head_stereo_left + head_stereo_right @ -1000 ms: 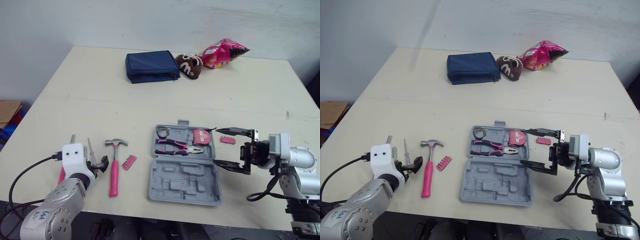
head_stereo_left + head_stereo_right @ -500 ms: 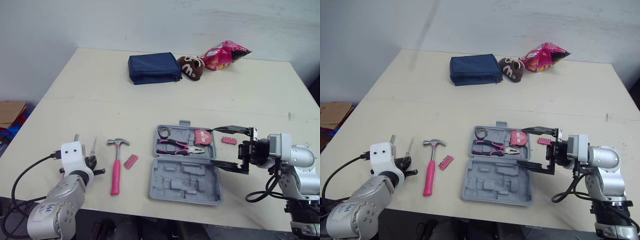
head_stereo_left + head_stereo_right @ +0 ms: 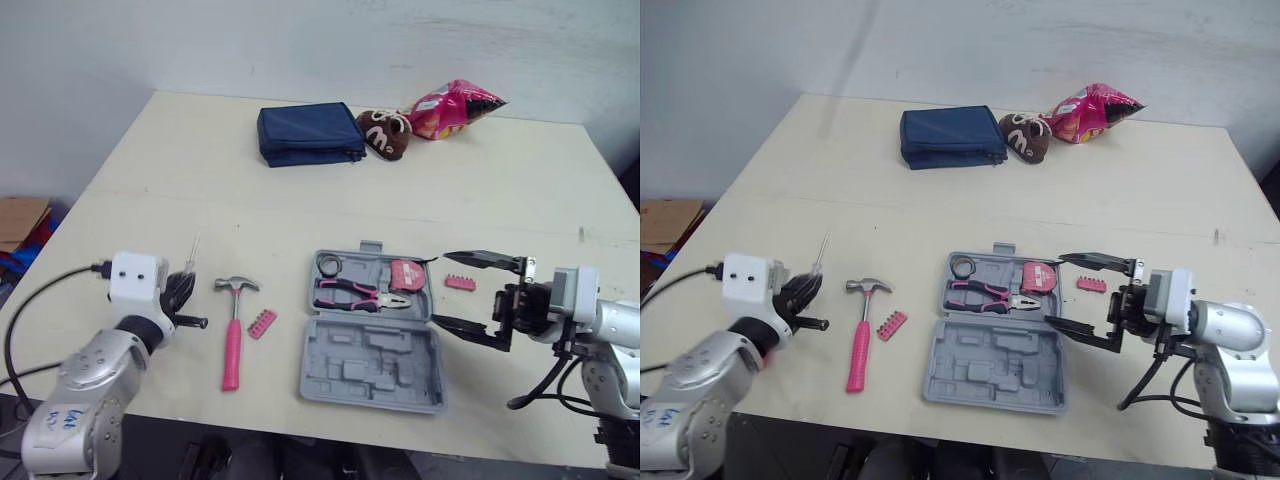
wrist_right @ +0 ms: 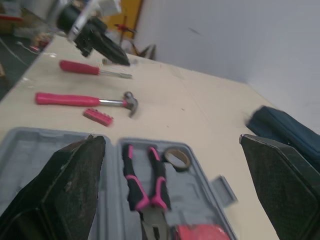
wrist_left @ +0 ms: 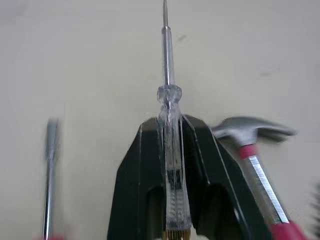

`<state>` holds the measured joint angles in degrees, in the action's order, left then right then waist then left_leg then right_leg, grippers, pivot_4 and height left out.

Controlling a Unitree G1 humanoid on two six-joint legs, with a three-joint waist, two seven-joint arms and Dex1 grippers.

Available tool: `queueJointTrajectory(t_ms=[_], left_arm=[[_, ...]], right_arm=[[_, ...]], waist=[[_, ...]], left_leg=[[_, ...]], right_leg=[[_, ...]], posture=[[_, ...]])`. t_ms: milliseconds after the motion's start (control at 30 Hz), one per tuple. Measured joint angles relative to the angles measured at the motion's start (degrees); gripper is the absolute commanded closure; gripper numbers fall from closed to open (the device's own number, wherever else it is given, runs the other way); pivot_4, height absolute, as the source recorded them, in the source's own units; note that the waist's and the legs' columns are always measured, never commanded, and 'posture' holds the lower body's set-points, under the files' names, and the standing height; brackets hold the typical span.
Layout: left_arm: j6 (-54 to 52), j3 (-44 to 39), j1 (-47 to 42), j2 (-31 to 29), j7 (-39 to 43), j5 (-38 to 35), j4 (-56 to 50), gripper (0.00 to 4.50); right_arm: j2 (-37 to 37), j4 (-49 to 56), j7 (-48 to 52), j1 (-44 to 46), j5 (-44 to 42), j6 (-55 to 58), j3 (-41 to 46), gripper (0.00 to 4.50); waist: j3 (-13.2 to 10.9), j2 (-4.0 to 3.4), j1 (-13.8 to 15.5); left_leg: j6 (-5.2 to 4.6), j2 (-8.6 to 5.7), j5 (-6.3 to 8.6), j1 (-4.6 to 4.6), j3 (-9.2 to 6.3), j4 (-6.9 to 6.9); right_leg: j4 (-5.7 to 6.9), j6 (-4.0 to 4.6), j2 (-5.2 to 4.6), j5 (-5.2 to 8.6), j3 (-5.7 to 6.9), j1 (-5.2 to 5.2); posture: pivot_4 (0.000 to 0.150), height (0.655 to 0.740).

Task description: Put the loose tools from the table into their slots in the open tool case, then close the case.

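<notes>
On the beige table, the open grey plastic tool case sits lower centre. Lower right, the right gripper hangs spread wide beside it. Lower left, the left gripper pinches a clear-handled screwdriver, near the pink-handled hammer.

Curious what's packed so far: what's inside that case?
The case holds pink-handled pliers, a tape roll and a pink tape measure in its far half; near slots look empty. Anything beneath those tools is hidden.
</notes>
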<state>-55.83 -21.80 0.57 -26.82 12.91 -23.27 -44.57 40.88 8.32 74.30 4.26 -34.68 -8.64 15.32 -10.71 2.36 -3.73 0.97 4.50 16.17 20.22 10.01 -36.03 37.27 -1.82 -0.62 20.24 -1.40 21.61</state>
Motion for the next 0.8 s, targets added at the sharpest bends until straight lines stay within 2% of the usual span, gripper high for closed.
queueJointTrajectory(t_ms=[100, 167, 233, 333, 433, 567, 700, 800], left_arm=[[2.3, 2.6, -1.5, -6.4, 8.5, -3.0, 0.7, 4.48], [6.5, 5.5, -5.6, -12.4, 17.4, -5.2, 0.9, 4.48], [10.4, 8.0, -7.9, -15.3, 24.1, -7.1, 0.7, 4.48], [13.5, 14.6, -12.0, -19.5, 31.0, -7.1, 2.5, 4.48], [15.5, 24.6, -18.7, -23.8, 37.1, -3.9, 5.0, 4.48], [12.2, 37.4, -28.9, -24.1, 40.5, 0.6, 8.2, 4.48], [7.6, 46.5, -37.6, -19.6, 40.9, 3.7, 10.3, 4.48], [4.7, 51.2, -40.3, -16.2, 39.5, 6.3, 12.0, 4.48]], right_arm=[[0.9, -0.1, 0.1, -2.0, 0.2, 0.0, 1.2, 0.0], [1.7, -1.2, 0.6, -2.7, 0.2, -0.1, 2.0, 0.0], [1.8, -2.3, 1.1, -3.2, 0.1, -0.3, 3.5, 0.0], [2.3, -3.2, 1.9, -6.8, 0.1, -0.5, 5.5, 0.0], [2.7, -2.8, 2.2, -10.8, 0.2, -0.5, 7.3, 0.0], [2.9, -1.4, 1.9, -13.7, 0.3, -0.5, 9.0, 0.0], [3.0, 0.3, 1.2, -16.9, 0.8, -0.5, 10.5, 0.0], [3.0, 2.2, 0.7, -19.3, 1.1, -0.5, 11.0, 0.0]], waist=[[0.0, -0.01, 0.3], [0.0, -0.07, 0.6], [-0.1, -0.36, 0.7], [-0.1, -0.42, 0.8], [-0.1, -0.47, 1.0], [-0.1, -0.47, 0.6], [-0.1, -0.48, 0.8], [-0.1, -0.48, 0.6]], left_leg=[[-0.1, 0.13, 0.02, 0.06, -0.01, 0.02], [-0.07, 0.15, 0.02, 0.07, -0.02, 0.08], [-0.12, 0.14, 0.09, 0.1, 0.0, 0.09], [-0.12, 0.15, 0.12, 0.15, -0.02, 0.11], [-0.12, 0.15, 0.12, 0.16, -0.01, 0.1], [-0.17, 0.15, 0.1, 0.17, 0.0, 0.01], [-0.17, 0.13, 0.06, 0.17, -0.04, -0.04], [-0.15, 0.14, 0.05, 0.17, -0.04, -0.04]], right_leg=[[-0.1, 0.08, 0.06, 0.05, 0.17, 0.03], [-0.18, 0.11, 0.05, 0.06, 0.26, 0.02], [-0.33, 0.1, 0.02, 0.06, 0.27, -0.02], [-0.41, 0.08, 0.07, 0.09, 0.28, 0.0], [-0.43, 0.03, 0.07, 0.11, 0.26, 0.0], [-0.37, -0.07, 0.1, 0.07, 0.22, -0.01], [-0.29, -0.1, 0.13, 0.09, 0.2, 0.0], [-0.25, -0.15, 0.16, 0.11, 0.14, 0.01]], posture=[[0.15, 0.74], [0.15, 0.74], [0.15, 0.74], [0.15, 0.74], [0.15, 0.74], [0.15, 0.74], [0.15, 0.74], [0.15, 0.74]])
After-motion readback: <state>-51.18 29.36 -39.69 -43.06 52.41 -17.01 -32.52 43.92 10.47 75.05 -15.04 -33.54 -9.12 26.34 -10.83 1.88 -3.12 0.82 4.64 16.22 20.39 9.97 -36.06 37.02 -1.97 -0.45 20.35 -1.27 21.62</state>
